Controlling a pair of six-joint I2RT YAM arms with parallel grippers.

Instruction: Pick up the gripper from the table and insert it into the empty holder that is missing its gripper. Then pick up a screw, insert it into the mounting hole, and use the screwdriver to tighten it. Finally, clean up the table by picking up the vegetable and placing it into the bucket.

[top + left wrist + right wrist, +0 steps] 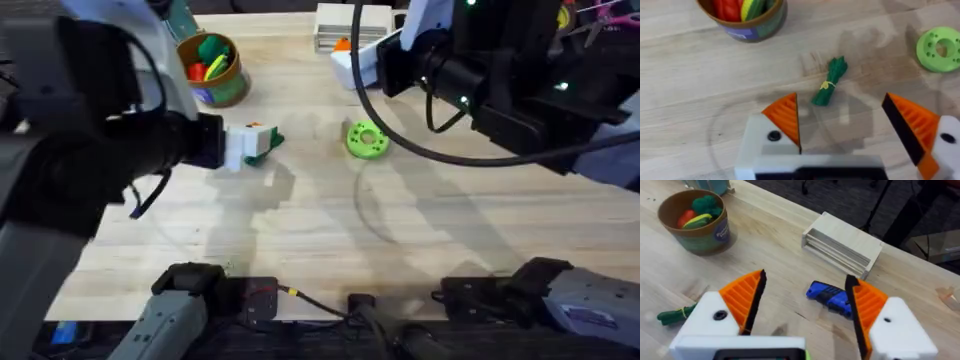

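The left tool (840,135) is held spread wide just above the vegetable (829,81), which lies flat on the worktop (700,85), so that a grasp can be closed around it. The bucket (212,68) stands far left, ready to receive it. The right tool (805,305) is likewise released, the screwdriver (829,296) lying below.
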